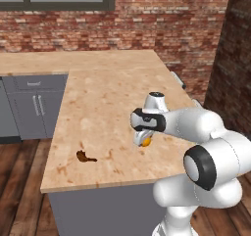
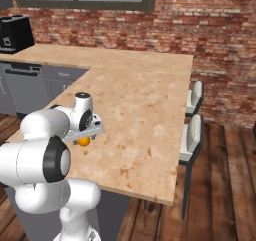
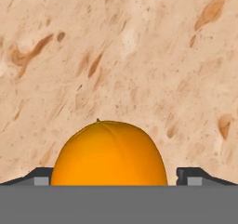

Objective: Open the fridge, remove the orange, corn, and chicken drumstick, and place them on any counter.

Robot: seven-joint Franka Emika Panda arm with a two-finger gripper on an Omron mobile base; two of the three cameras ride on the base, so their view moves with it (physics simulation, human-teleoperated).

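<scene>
The orange point(image 3: 109, 153) is in the air above the beige speckled counter point(image 1: 108, 107), near its front right part. My gripper point(image 3: 114, 176) hangs straight over it, open, one fingertip point(image 3: 190, 175) on each side, with a small gap showing at the right one. From the base views the orange point(image 1: 146, 142) point(image 2: 83, 141) peeks out under the gripper point(image 1: 143, 138) point(image 2: 86, 136). The chicken drumstick point(image 1: 86, 156) lies on the counter near its front left edge, well left of the gripper. The fridge and the corn are out of view.
Grey base cabinets point(image 1: 34, 105) with silver handles stand under the counter's left wing. Two grey chairs point(image 2: 194, 130) sit along the counter's right side. A black coffee machine point(image 2: 15, 32) stands at the far left, against the brick wall point(image 2: 210, 20).
</scene>
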